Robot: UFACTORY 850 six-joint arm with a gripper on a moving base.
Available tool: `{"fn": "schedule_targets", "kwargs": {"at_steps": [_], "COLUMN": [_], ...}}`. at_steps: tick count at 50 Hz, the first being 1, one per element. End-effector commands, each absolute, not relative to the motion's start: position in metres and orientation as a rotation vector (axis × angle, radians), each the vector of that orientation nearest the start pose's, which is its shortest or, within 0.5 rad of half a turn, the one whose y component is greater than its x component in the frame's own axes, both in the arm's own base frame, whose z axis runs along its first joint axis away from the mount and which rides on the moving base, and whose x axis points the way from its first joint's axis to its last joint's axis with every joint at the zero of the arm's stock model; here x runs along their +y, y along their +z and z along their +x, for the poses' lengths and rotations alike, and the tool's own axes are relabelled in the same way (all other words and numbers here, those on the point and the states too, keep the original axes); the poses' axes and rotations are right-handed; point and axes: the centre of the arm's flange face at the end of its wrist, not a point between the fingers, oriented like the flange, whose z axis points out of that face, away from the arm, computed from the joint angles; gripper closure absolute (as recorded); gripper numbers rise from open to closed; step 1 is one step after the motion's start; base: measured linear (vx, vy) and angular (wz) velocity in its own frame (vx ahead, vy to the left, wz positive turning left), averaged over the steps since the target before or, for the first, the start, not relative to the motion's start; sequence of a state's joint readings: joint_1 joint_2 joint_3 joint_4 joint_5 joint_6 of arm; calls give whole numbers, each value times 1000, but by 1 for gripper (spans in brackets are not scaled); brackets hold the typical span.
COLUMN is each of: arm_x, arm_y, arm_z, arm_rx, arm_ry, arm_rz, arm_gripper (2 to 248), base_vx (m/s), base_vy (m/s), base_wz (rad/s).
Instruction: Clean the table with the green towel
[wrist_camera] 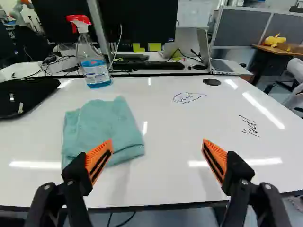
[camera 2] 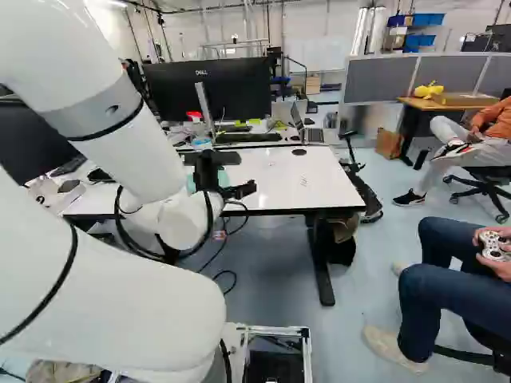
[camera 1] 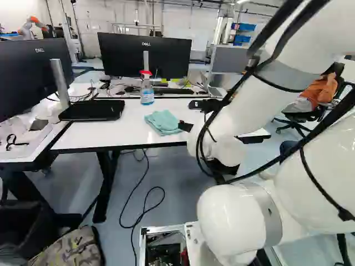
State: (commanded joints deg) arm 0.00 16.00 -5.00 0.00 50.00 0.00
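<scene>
My gripper (camera 1: 191,115) is at the near edge of the white table (camera 1: 91,138), just beside the folded green towel (camera 1: 162,121) in the left base view. In the wrist view the gripper (wrist_camera: 157,151) stands wide open with nothing between its orange-padded fingers. There the towel (wrist_camera: 102,130) lies flat on the table, ahead of one finger, whose tip overlaps its near part in the picture; whether they touch I cannot tell. Dark pen marks (wrist_camera: 188,98) and a second scribble (wrist_camera: 250,126) are on the bare tabletop (wrist_camera: 180,123).
A spray bottle (wrist_camera: 94,66) with a red head stands behind the towel. Monitors (camera 1: 145,55), a laptop (wrist_camera: 215,61) and a keyboard (wrist_camera: 149,65) are farther back. A flat black object lies beside the towel. Another robot (camera 1: 31,25) stands far off. Cables (camera 1: 145,205) hang below the table.
</scene>
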Motion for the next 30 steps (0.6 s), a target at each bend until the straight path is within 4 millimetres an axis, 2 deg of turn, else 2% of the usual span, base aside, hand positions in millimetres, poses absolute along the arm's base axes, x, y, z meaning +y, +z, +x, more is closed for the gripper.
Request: {"fn": "schedule_targets", "kwargs": {"at_steps": [1,30], "arm_x": [0,5], "arm_y": [367,372], "arm_z": [278,334], "arm_rx": [0,-20], "arm_ry": [-1819,-1795], "arm_rz": [-2561,-2568], "arm_gripper": [3,3], "base_vx": [0,0], "base_vy": [0,0], "base_wz": [0,0]}}
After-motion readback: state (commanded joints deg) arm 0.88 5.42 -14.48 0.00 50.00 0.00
